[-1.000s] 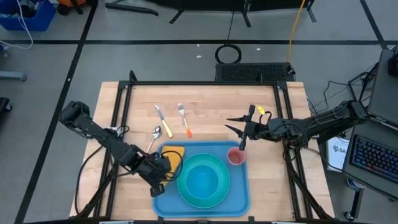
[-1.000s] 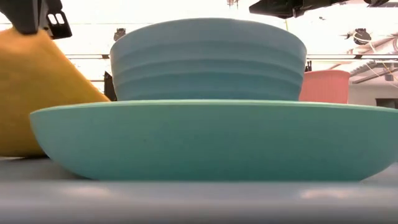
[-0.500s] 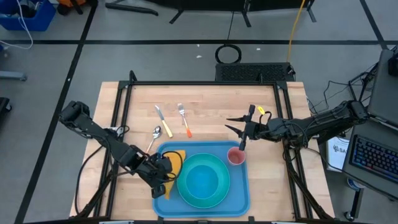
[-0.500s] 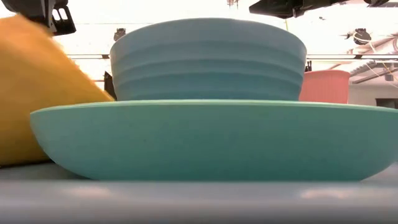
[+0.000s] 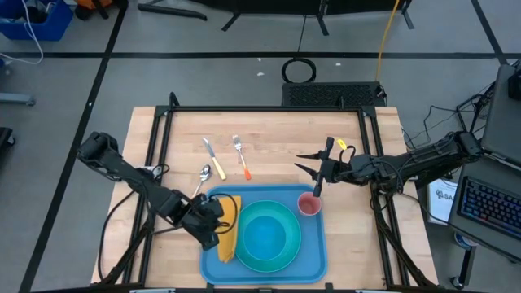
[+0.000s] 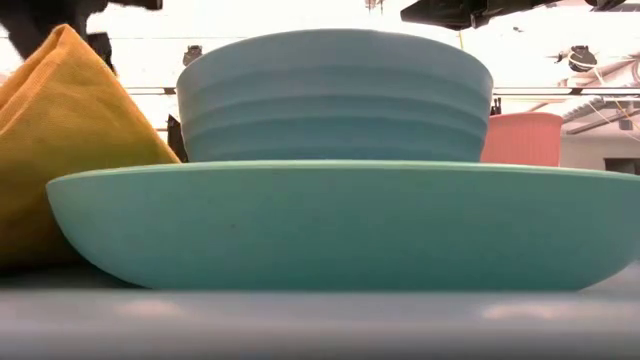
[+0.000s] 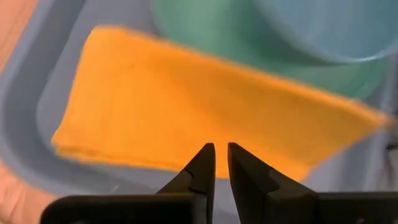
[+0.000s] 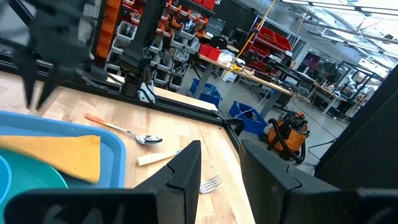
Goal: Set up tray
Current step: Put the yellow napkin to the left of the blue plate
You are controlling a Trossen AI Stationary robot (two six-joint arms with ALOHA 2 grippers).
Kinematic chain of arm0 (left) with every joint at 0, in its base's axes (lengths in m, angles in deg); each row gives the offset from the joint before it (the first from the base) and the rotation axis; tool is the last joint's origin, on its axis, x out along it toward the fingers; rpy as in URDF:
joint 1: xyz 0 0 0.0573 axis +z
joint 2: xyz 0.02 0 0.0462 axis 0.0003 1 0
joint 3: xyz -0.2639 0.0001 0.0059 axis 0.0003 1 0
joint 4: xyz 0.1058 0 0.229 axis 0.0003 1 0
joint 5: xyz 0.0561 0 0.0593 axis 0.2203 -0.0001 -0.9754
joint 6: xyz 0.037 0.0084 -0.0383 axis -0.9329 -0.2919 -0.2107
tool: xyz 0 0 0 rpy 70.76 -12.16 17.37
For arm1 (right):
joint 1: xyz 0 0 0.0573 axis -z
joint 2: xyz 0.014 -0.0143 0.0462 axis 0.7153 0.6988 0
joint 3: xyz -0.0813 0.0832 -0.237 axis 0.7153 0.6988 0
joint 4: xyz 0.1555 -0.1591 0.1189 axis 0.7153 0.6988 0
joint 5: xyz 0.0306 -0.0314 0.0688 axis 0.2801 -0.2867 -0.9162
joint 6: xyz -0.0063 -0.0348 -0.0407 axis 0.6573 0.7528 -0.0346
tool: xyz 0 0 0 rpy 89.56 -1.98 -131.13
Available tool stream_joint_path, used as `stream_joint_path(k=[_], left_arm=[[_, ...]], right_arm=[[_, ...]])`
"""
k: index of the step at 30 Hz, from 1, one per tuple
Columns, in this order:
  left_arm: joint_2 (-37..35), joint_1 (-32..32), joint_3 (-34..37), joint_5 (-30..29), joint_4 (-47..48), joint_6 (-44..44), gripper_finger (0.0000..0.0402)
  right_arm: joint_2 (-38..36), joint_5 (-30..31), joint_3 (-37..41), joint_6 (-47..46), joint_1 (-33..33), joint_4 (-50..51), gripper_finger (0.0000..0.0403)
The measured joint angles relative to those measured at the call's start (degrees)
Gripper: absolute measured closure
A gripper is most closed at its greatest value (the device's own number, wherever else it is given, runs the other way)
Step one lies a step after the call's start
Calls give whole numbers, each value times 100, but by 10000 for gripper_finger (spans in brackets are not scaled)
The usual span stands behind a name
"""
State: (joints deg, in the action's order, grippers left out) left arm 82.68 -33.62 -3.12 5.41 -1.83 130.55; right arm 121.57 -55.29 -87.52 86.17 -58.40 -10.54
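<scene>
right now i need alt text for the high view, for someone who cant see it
A light-blue tray at the wooden table's near edge holds a turquoise plate with a bowl, an orange napkin and a pink cup. The left gripper hovers at the napkin; the right gripper waits beyond the cup.

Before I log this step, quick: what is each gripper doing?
Left gripper: open a crack, holding nothing, just above the orange napkin on the tray.
Right gripper: open, empty, above the table near the pink cup.

Two dark jointed arms, black cables, tapered black pincer fingers [image 7: 202, 168]
</scene>
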Motion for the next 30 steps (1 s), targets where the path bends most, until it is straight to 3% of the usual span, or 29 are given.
stream_joint_path(k=[5, 11, 23, 30], left_arm=[[4, 6, 349, -112, -257, 68, 357], [2, -18, 867, 215, -1841, -477, 396], [3, 61, 1621, -34, -2446, -38, 397], [46, 165, 2101, 211, -3199, 56, 397]], right_arm=[[1, -1, 2, 0, -1, 2, 303], [2, -1, 2, 0, 0, 2, 303], [22, -2, 4, 0, 0, 0, 303], [22, -2, 4, 0, 0, 3, 303]])
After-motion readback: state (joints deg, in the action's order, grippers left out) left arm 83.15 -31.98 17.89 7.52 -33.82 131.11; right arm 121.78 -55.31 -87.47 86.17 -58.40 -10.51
